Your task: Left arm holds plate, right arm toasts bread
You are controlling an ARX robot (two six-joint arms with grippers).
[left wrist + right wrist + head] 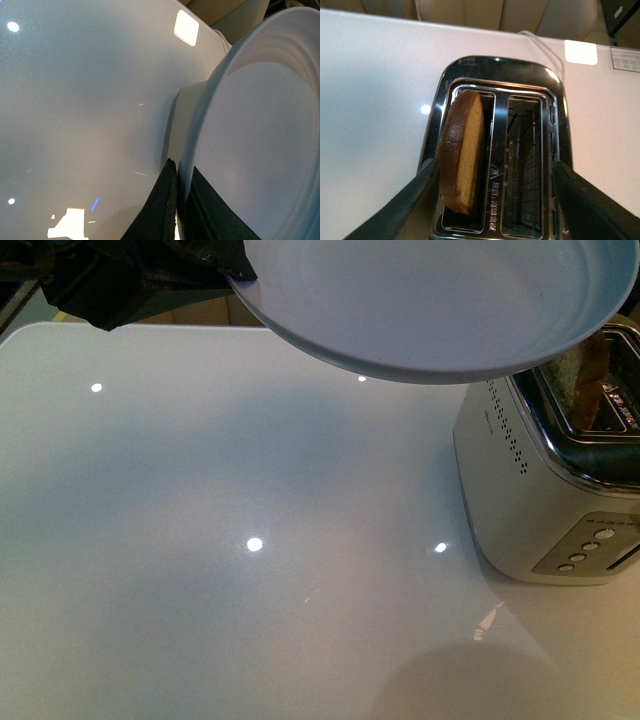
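Bread (462, 150) stands in one slot of the toaster (470, 67); the right pincer (495, 200) is spread wide and empty on either side of the toaster. Left pincer (181, 172) grips the plate (430, 300) above it. The glossy white tabletop (150, 490) beneath shows light spots (254, 544).

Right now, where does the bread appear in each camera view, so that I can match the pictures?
Front view: the bread shows at the right edge, in the toaster, just below the plate.
Left wrist view: not in it.
Right wrist view: it stands in one toaster slot; the other is empty.
Shared landmark: the toaster.
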